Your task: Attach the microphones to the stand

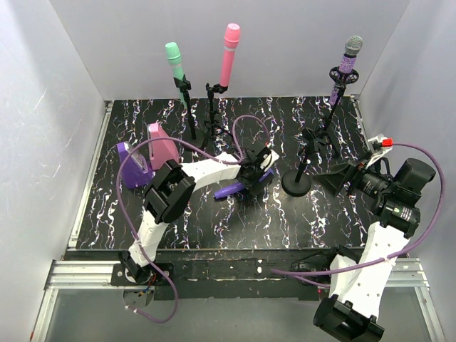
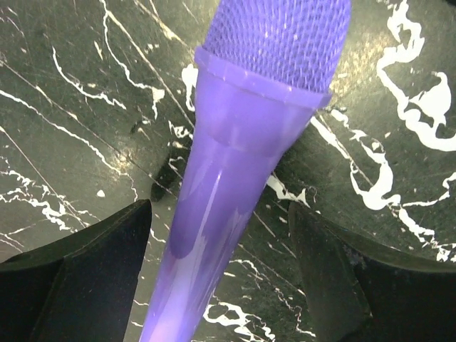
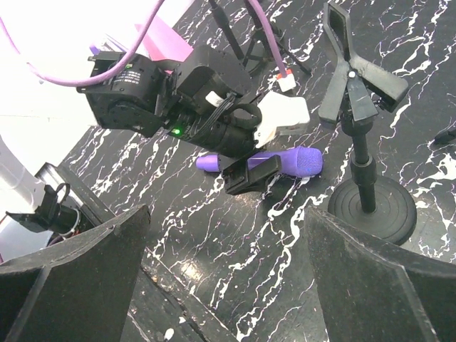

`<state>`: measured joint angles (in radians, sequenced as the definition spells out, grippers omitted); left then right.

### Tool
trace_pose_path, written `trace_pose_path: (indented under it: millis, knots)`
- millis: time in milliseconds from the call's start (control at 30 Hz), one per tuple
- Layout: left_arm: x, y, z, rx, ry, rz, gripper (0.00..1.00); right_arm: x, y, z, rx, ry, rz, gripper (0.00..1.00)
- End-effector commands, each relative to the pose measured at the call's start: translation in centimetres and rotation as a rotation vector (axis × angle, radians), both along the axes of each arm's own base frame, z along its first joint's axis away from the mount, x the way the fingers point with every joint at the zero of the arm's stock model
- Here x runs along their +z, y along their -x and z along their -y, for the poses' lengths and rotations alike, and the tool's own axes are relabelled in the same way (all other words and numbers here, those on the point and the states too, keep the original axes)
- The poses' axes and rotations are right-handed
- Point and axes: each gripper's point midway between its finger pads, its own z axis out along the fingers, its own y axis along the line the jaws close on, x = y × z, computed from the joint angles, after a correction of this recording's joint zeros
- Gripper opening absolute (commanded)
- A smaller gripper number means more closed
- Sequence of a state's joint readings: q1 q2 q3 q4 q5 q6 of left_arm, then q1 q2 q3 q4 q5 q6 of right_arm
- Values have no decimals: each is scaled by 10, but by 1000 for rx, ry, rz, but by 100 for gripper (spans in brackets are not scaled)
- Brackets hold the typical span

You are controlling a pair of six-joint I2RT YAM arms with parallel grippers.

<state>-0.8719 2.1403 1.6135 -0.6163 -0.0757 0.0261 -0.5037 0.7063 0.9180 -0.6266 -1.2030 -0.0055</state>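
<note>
L gripper (image 2: 221, 214) first: jaws apart, straddling the purple mic (image 2: 242, 142). One finger (image 2: 92, 278) sits at 8 o'clock in my wrist view, the other at 4, w/ table showing between each pad and the handle, so no grip yet. I'm across the handle just below the mesh head, which points to 12. Prob. the right spot: the slim part fits between the pads, and the lower handle is left free to go into a clip.

The mic lies flat on the table (image 1: 214, 221), roughly centre, head toward 3 o'clock in the top view. That's the side where the empty stand (image 1: 297, 184) is, just beside it. Its clip (image 3: 356, 71) is vacant. By my reckoning that's where this mic goes.

R gripper (image 3: 228, 214): jaws wide, holding nothing, hanging off at 3 o'clock of the stand and aimed back at it and at my L arm. Looks like a waiting pose, maybe to steady the stand when the mic is pushed in; a guess only.

Further out, at 12 o'clock along the back: mint mic (image 1: 173, 57), pink mic (image 1: 231, 43) and glitter mic (image 1: 351, 53), all upright in clips already. So 3 of 4 done. At 9 o'clock, the pink wedge (image 1: 162, 146) and purple wedge (image 1: 132, 164) stand well apart from the work; not part of the job.
</note>
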Motion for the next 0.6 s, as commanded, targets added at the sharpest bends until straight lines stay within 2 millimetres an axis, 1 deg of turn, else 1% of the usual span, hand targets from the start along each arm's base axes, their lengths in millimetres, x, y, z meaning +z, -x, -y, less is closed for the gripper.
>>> trace_pose_path:
  millis: [0, 133, 267, 300, 367, 433, 467, 533, 567]
  knots:
    - [4, -15, 7, 11, -9, 36, 75, 7, 2, -2, 29, 8, 48, 95]
    - [-3, -20, 17, 8, -9, 15, 72, 8, 3, -3, 33, 7, 50, 95]
    - [-4, -23, 23, 18, 3, 13, 64, 8, 4, -4, 33, 8, 53, 95]
    - [-3, -24, 24, 20, 5, 15, 56, 8, 4, -4, 34, 8, 55, 95]
    - [0, -25, 24, 27, 9, 19, 34, 8, 5, -4, 37, 6, 54, 95]
    - [10, -25, 26, 25, 25, 27, 23, 9, 5, -5, 42, 5, 57, 95]
    - [15, -26, 26, 26, 34, 36, 15, 10, 6, -5, 44, 6, 60, 95]
    - [39, -27, 26, 58, 88, 69, 3, 13, 8, -7, 54, 11, 68, 95]
    - [54, -29, 25, 70, 118, 94, 0, 13, 8, -7, 57, 12, 67, 95]
